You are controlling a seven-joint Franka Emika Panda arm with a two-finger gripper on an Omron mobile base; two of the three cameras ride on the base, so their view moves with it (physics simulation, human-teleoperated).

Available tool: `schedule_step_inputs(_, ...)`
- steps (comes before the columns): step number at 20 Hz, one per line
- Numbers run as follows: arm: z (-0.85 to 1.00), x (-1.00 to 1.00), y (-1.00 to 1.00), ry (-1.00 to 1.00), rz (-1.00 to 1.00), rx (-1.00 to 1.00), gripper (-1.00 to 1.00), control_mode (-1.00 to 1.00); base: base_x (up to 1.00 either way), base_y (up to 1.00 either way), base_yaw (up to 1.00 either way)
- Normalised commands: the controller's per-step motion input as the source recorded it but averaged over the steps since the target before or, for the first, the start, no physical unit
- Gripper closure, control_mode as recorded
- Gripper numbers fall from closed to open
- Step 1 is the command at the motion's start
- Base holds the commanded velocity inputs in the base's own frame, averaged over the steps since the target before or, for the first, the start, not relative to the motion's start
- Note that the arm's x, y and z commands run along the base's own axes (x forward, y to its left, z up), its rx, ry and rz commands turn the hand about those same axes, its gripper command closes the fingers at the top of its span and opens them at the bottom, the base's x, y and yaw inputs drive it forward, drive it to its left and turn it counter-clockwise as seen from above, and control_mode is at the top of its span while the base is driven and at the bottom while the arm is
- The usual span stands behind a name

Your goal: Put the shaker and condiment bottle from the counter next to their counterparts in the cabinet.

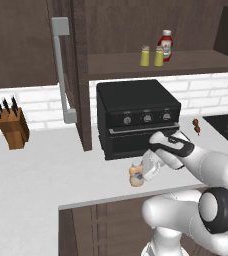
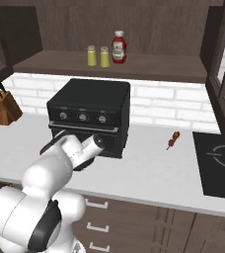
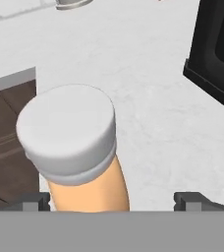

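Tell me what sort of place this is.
A rendered kitchen, it seems: a black countertop oven on a white counter, a knife block against a tiled wall, and an open wood cabinet holding shakers and a red bottle.

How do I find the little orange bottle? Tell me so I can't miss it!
Look for the big black oven on the white counter. Just in front of it, near the counter's front edge, stands a small squat condiment bottle, with the open pincer around it. It is peach-orange with a white cap, unlike the taller red bottle up on the shelf.
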Motion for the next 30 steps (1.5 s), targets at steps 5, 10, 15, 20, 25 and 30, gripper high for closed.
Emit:
schedule_step_inputs(5,-0.33,0.01,0.18,0.0,0.0,0.0,1.0,-1.0,0.0,0.0,0.0)
schedule_step_inputs(10,-0.15,0.03,0.08,0.0,0.0,0.02,1.0,-1.0,0.0,0.0,0.0)
schedule_step_inputs(15,0.0,0.0,0.0,0.0,0.0,0.01,1.0,-1.0,0.0,0.0,0.0)
schedule_step_inputs(20,0.28,-0.06,0.0,0.0,0.0,0.0,1.0,-1.0,0.0,0.0,0.0)
schedule_step_inputs(25,0.51,-0.12,0.0,0.0,0.0,0.0,1.0,-1.0,0.0,0.0,0.0)
schedule_step_inputs(30,0.49,-0.13,0.0,0.0,0.0,0.0,1.0,-1.0,0.0,0.0,0.0)
